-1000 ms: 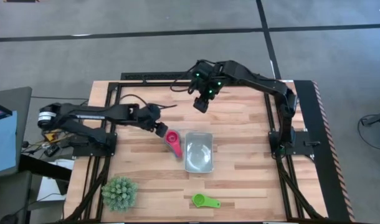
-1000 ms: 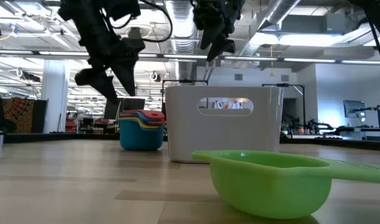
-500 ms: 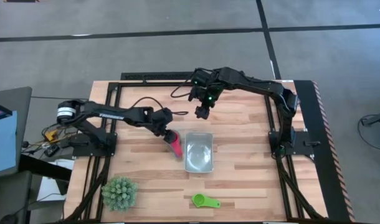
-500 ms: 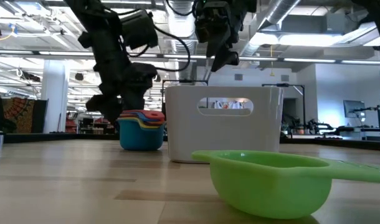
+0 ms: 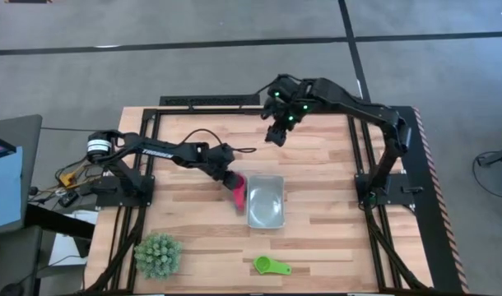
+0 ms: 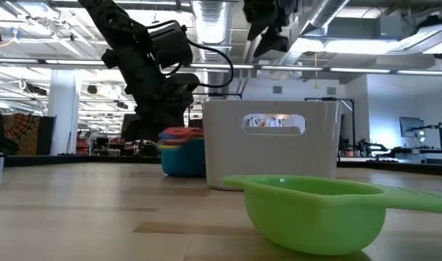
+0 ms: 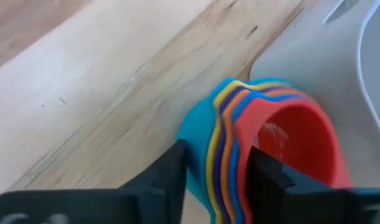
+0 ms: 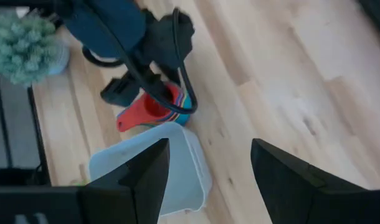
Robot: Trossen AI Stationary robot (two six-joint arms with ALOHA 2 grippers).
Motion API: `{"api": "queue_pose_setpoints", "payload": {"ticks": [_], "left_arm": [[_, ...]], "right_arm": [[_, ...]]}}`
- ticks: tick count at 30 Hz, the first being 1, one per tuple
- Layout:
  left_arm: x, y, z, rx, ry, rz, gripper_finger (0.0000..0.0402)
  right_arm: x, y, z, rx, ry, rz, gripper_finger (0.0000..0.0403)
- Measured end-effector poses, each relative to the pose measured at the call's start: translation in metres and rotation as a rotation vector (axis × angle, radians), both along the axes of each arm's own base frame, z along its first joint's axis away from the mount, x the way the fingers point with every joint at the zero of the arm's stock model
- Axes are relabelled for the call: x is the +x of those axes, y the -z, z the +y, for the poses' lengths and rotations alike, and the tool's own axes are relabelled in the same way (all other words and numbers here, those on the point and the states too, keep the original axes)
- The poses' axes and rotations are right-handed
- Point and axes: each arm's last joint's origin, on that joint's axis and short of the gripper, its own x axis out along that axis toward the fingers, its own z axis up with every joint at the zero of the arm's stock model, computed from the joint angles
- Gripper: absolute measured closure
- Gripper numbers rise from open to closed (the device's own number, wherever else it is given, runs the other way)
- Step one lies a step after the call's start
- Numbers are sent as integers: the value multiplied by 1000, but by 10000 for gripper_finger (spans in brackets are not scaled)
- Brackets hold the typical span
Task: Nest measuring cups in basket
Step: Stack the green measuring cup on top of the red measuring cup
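Note:
Several measuring cups sit nested in one stack (image 5: 236, 191), teal outermost and pink innermost, on the table against the left wall of the pale grey basket (image 5: 265, 205). My left gripper (image 7: 218, 165) is shut on the stack's wall. A green measuring cup (image 5: 264, 264) lies alone near the front edge, big in the low view (image 6: 308, 214). My right gripper (image 5: 276, 136) hangs open and holds nothing, high over the table beyond the basket's far end. My left gripper holds the stack by the nested bowl walls (image 7: 224, 143) on the side away from the basket. One finger (image 7: 171, 171) is outside the teal cup, the other (image 7: 265, 177) inside the pink bowl. The fingers slant down from the table's left. The teal base (image 6: 185, 163) rests on the table.
A spiky green plant ball (image 5: 158, 255) stands at the front left corner. Bare wood lies to the right of the basket and between the basket and the green cup. A dark frame borders the table.
My left gripper has gone toward the table's right edge and down onto the stack's rim. The stack has slid right against the basket, and the basket has shifted a little to the right. My right gripper has risen and drifted slightly right.

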Motion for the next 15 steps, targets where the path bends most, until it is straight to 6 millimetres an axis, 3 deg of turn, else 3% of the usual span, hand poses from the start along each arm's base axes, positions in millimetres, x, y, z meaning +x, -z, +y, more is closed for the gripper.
{"api": "queue_pose_setpoints", "payload": {"ticks": [6, 11, 15], "left_arm": [[0, 0, 1, 14, -7, -5, 344], [-1, -4, 3, -3, -6, -2, 341], [-6, -19, 4, 18, -10, -6, 337]], "right_arm": [[-17, -18, 3, -72, 78, -17, 154], [-29, -29, 7, -95, 120, -27, 154], [-37, -35, 10, -91, 137, -23, 154]]}}
